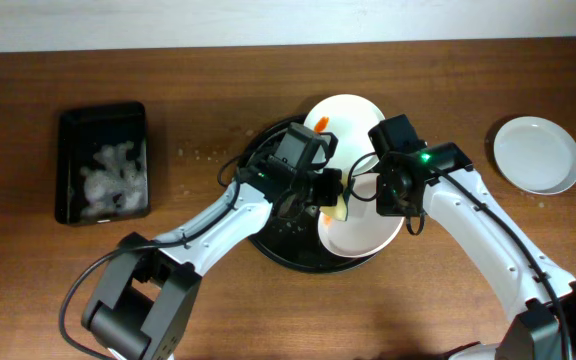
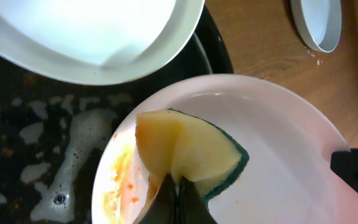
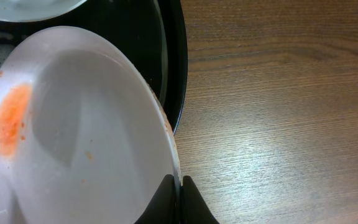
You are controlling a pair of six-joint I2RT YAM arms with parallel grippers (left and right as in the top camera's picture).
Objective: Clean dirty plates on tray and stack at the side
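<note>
The round black tray point(image 1: 280, 248) holds two white plates. The far plate point(image 1: 346, 112) has an orange smear. The near plate point(image 1: 366, 236) is tilted, and my right gripper point(image 1: 396, 203) is shut on its rim point(image 3: 178, 186). Its orange smear shows in the right wrist view point(image 3: 9, 119) and in the left wrist view point(image 2: 119, 180). My left gripper point(image 2: 178, 194) is shut on a yellow sponge with a green back point(image 2: 188, 151) and presses it on this near plate point(image 2: 278, 143). A third white plate point(image 1: 536, 154) lies on the table at the right.
A smaller black rectangular tray point(image 1: 71, 170) with white foam stands at the left. Soapy foam point(image 2: 73, 149) lies on the round tray. The wooden table point(image 3: 278, 112) lies to the right of the tray.
</note>
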